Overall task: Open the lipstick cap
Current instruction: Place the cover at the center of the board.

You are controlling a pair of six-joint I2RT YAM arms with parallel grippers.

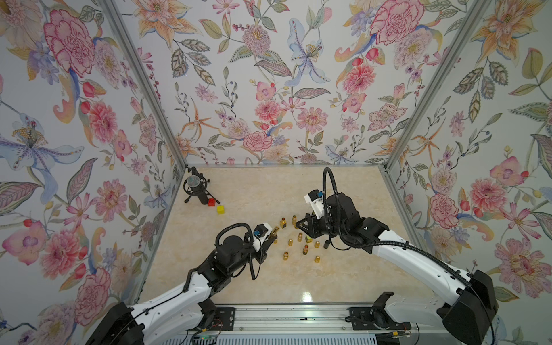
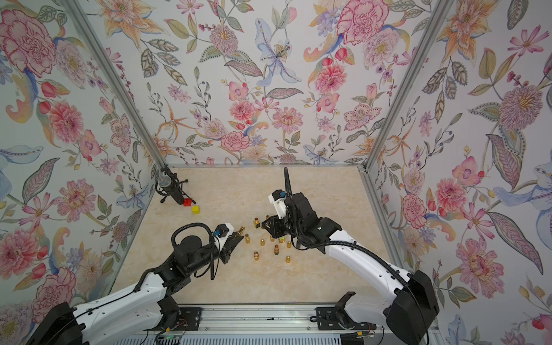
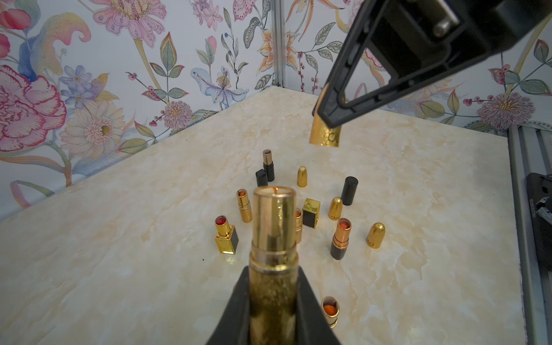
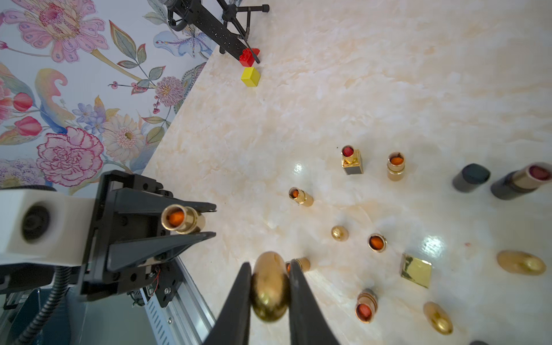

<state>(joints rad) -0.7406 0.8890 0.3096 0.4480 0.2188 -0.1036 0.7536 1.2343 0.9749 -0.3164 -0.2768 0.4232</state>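
Floral-papered enclosure with a pale marbled tabletop (image 1: 268, 185). Item: lipstick (image 3: 273, 221), a gold tube, was clamped by its lower barrel between the jaws of the left gripper (image 3: 273, 270), with orange stick showing at its open end. Item: cap (image 4: 270, 286), gold and bullet-shaped, sat pinched in the narrow-set jaws of the right gripper (image 4: 270, 263), well apart from the tube (so it read as already off). Handling, as judgement: hold both grips firm and set the cap down on bare surface beyond the right jaws, clear of the opened lipsticks (image 3: 340, 239) and loose caps (image 3: 375, 236) below, since a rounded cap would likely roll. Not legible: the tube's base between the left jaws, the cap's mouth, and one lipstick behind the held tube. In both top views the held cap could not be picked out surely.
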